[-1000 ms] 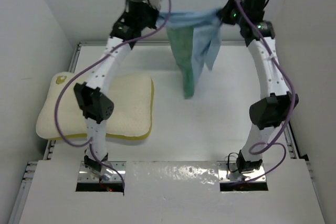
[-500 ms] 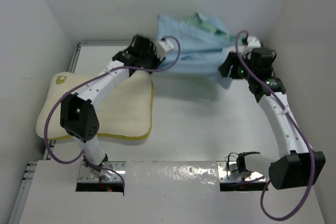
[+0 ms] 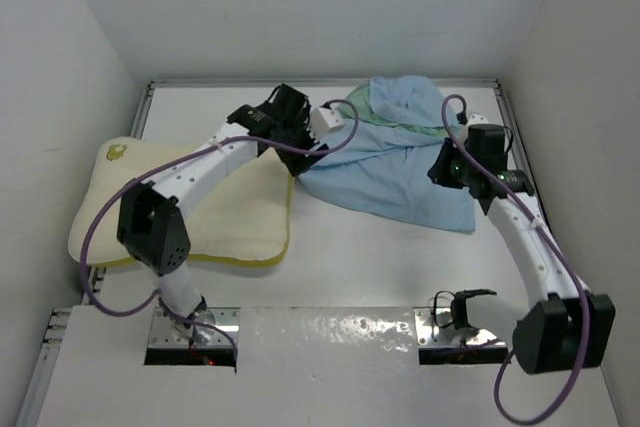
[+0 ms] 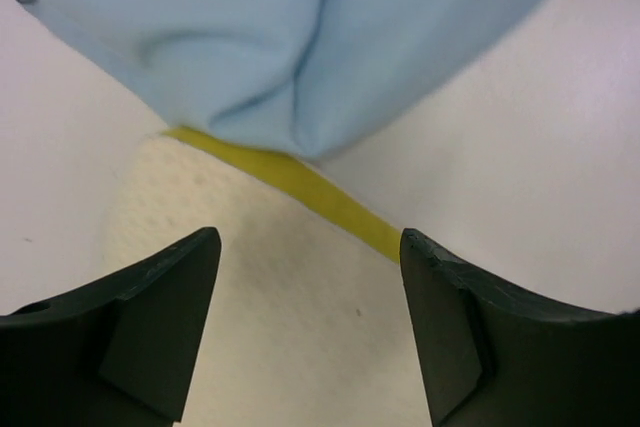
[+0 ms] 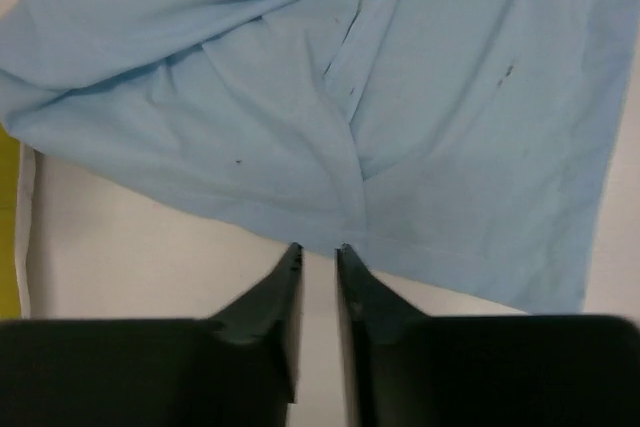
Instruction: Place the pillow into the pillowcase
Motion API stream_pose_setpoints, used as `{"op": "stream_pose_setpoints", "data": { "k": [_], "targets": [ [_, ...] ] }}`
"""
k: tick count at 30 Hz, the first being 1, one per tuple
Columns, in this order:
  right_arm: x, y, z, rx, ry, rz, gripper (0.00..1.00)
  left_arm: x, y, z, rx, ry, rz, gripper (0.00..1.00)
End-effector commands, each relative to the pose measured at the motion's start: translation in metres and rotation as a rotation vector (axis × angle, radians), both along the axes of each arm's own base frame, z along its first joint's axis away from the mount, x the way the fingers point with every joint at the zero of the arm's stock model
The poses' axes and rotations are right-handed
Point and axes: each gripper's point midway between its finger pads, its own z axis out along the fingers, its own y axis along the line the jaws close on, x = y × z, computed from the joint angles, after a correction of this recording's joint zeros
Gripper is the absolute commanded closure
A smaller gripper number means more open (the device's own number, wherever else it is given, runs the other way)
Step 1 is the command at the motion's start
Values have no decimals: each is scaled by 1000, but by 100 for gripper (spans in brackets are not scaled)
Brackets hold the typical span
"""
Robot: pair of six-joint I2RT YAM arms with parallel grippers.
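A: Pillowcase [image 3: 400, 162], where is it?
B: Rumpled on the table [image 3: 400, 267], light blue face up, a strip of green at its far edge; it lies between the two end effectors.
A: And the left end effector [image 4: 305, 247]?
B: Its fingers stand wide apart with nothing between them; directly below them is a corner of the pillow [image 3: 225, 217]; just ahead of the fingertips the blue cloth overlaps the pillow's yellow band [image 4: 300, 182].
A: The rest of the pillow?
B: Flat on the table, stretching back beneath the left arm; its small emblem [image 3: 117, 152] is at the far left corner.
A: The right end effector [image 5: 318, 252]?
B: Over the table at the other side of the cloth; its fingers are drawn almost together, with a thin slit between them; the tips hover well above the cloth; the cloth is not pinched there.
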Motion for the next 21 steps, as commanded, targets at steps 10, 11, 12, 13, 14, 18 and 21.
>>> {"op": "stream_pose_setpoints", "data": {
  "k": [10,11,12,13,14,18,21],
  "targets": [
    [46,39,-103,157,196,45,43,101,-33,-76,33,-7,285,27],
    [47,39,-109,152,208,48,46,106,-28,-89,71,-14,308,26],
    [47,37,-116,143,223,42,52,113,-28,-92,75,-33,322,26],
    [45,36,-131,134,257,33,55,117,-26,-96,88,-44,329,27],
    [42,33,-138,121,274,21,59,120,-23,-108,117,-41,336,28],
    [20,38,-165,123,355,37,91,128,-24,-130,150,-42,330,68],
    [-8,59,-175,110,403,107,100,139,-31,-137,144,-52,329,90]
  ]
}}
